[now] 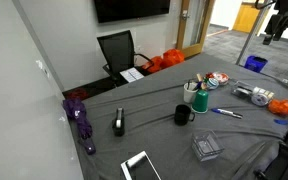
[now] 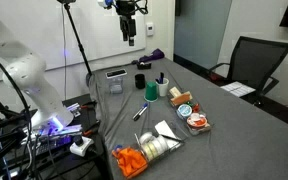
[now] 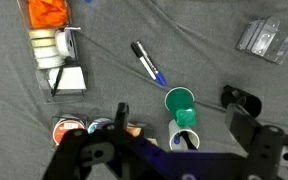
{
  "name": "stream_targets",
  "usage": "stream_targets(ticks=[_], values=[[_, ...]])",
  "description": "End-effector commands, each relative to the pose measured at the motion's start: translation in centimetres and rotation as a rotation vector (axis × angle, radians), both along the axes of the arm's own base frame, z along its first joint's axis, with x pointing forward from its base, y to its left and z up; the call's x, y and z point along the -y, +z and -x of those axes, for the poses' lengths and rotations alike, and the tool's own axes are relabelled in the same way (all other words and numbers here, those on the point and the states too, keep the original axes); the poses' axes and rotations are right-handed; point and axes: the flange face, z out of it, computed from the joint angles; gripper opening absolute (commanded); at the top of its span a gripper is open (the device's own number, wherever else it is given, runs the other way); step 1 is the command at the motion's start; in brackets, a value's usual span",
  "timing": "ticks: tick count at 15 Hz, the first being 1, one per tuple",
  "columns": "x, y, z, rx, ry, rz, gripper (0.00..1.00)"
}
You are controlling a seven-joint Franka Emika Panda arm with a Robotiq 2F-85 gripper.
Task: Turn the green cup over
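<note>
The gripper (image 2: 131,40) is hanging high above the table (image 2: 114,108). Its jaws are standing wide apart, gripping nothing and touching nothing. The green cup (image 3: 180,103) is standing on the grey cloth with its mouth facing down, well below the fingers.

In the wrist view, a white cup with pens (image 3: 187,140) is sitting just beside the green cup at six o'clock. A black mug (image 3: 236,99) is sitting near it at three o'clock, and a blue pen (image 3: 147,63) is lying apart at ten o'clock. Bare cloth is showing at the cup's twelve and nine o'clock.

In both exterior views the cup is sitting away from the table's edges. The gripper's dark body is covering the bottom of the wrist view, hiding part of the mug and part of a round tin (image 3: 68,130). In the exterior views the cup is appearing too small for its rim to be made out.
</note>
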Motion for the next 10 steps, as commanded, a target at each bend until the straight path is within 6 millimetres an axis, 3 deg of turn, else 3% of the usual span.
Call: stream_targets(ticks=[1, 5, 10], values=[[0.0, 0.0, 0.0, -0.001, 0.0, 0.0, 1.0], [-1.1, -2.6, -2.8, -0.025, -0.008, -0.002, 1.0], [-2.7, -7.6, -6.8, 0.013, 0.017, -0.031, 1.0]])
